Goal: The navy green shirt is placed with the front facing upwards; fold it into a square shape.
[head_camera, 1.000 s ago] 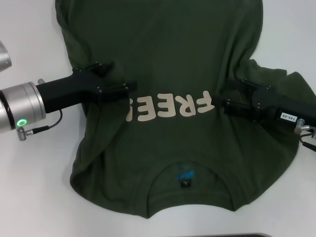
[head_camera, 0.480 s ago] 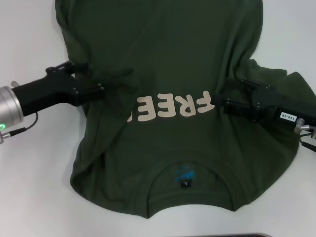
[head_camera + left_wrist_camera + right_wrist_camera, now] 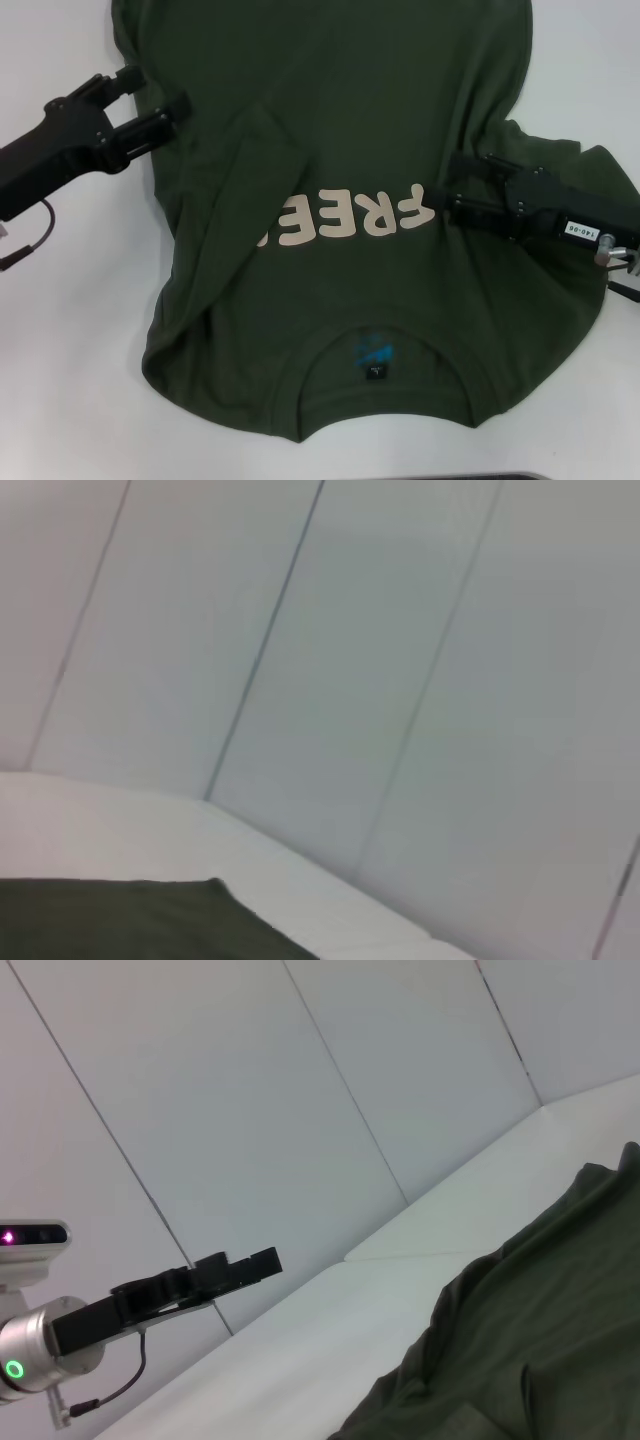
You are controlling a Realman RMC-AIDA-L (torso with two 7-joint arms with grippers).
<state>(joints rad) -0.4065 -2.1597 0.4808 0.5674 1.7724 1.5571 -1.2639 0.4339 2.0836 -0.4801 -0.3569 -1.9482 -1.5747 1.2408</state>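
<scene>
On white table [image 3: 70, 400], rumpled navy green shirt [image 3: 340, 120], "FREE" upward; left gripper [image 3: 158, 103] and right gripper [image 3: 457, 188] jaws open.

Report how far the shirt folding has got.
Done: the shirt has its left side folded in over the lettering, but the right sleeve still lies out to the right. In hand: the left tool is open at the shirt's left edge, holding nothing; the right tool sits on the cloth beside the lettering. Left: the collar and hem ends are unfolded, so no square yet.
</scene>
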